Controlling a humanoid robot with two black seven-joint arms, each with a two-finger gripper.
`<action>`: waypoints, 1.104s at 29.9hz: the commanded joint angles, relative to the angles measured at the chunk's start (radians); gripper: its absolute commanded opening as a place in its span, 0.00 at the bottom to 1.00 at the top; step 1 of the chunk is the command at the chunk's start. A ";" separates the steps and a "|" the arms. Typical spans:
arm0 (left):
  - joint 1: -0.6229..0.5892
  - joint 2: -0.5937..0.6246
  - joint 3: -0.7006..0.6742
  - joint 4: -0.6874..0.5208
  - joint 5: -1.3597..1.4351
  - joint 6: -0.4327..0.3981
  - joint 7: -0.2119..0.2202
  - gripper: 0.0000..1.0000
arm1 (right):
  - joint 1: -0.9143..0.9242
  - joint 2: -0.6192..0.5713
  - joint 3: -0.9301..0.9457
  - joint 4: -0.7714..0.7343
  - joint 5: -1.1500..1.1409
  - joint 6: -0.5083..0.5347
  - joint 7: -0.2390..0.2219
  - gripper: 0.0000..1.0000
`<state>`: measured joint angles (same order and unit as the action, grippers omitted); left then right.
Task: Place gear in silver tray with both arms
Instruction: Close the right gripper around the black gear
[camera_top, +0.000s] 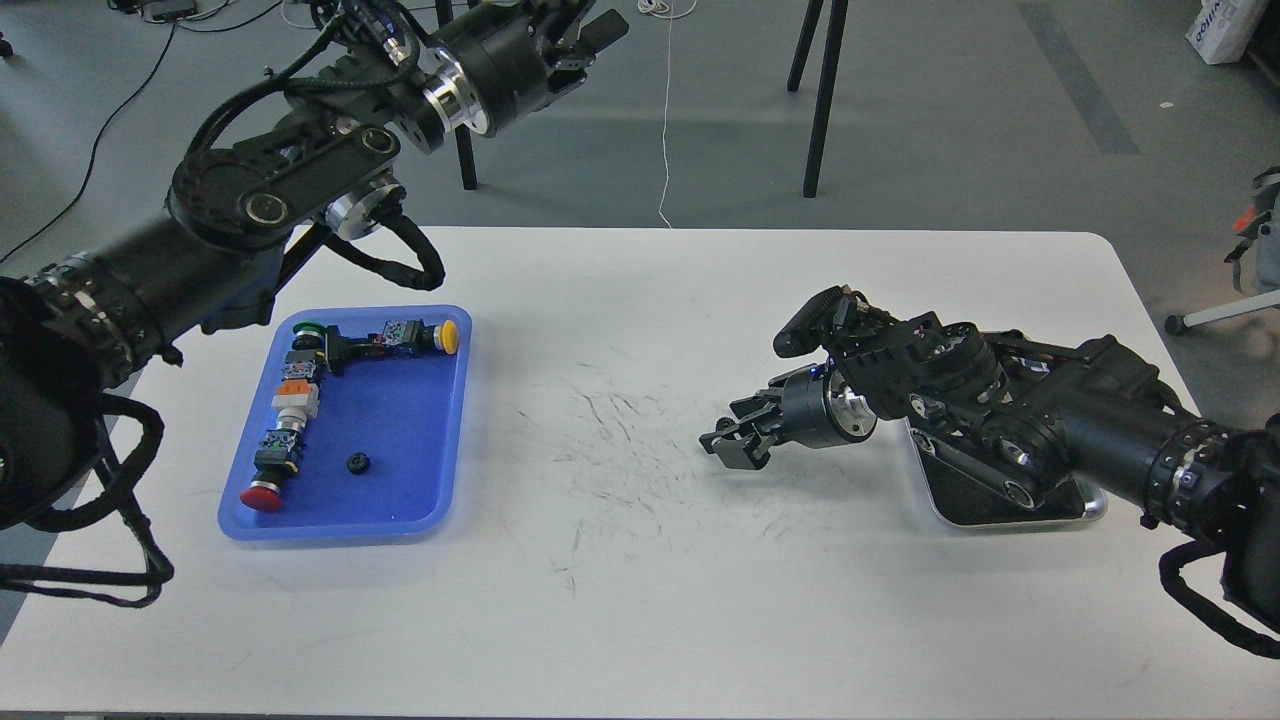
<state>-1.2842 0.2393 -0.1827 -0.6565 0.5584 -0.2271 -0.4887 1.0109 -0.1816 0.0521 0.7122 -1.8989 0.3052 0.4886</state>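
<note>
The right gripper (728, 438) sits low over the white surface (640, 600), right of its middle, with its fingers pointing left toward the blue tray (440, 440). The fingers stand only a narrow way apart, and the spot between their tips is dark, so I cannot tell whether the small black gear is held there or merely hidden; no gear shows on the bare surface around the tips. A second small black gear (357, 462) lies flat on the floor of the blue tray, near its lower middle, apart from the row of push-button switches (290, 420) along the tray's left and top sides. The silver tray (1085, 505) lies at the right, its long axis running roughly away from the robot; most of it is covered by the right arm, leaving only the near rim and right corner visible. The left gripper (590, 35) is held high beyond the far edge of the surface, pointing right, its fingers wide open with nothing between them. Between the two trays the scuffed surface is open, and there is wide bare room along the near edge as well.
</note>
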 joint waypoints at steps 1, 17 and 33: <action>0.000 -0.002 0.000 0.000 0.001 0.000 0.000 1.00 | 0.000 0.008 0.000 -0.013 0.000 0.000 0.000 0.58; 0.006 0.000 0.000 0.000 0.000 0.000 0.000 1.00 | 0.000 0.008 -0.001 -0.019 0.000 0.003 -0.024 0.44; 0.008 0.006 0.000 0.000 0.000 0.000 0.000 1.00 | 0.011 0.022 -0.040 -0.017 0.000 0.003 -0.021 0.18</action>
<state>-1.2764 0.2454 -0.1825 -0.6567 0.5583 -0.2271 -0.4887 1.0195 -0.1611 0.0156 0.6948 -1.8986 0.3085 0.4656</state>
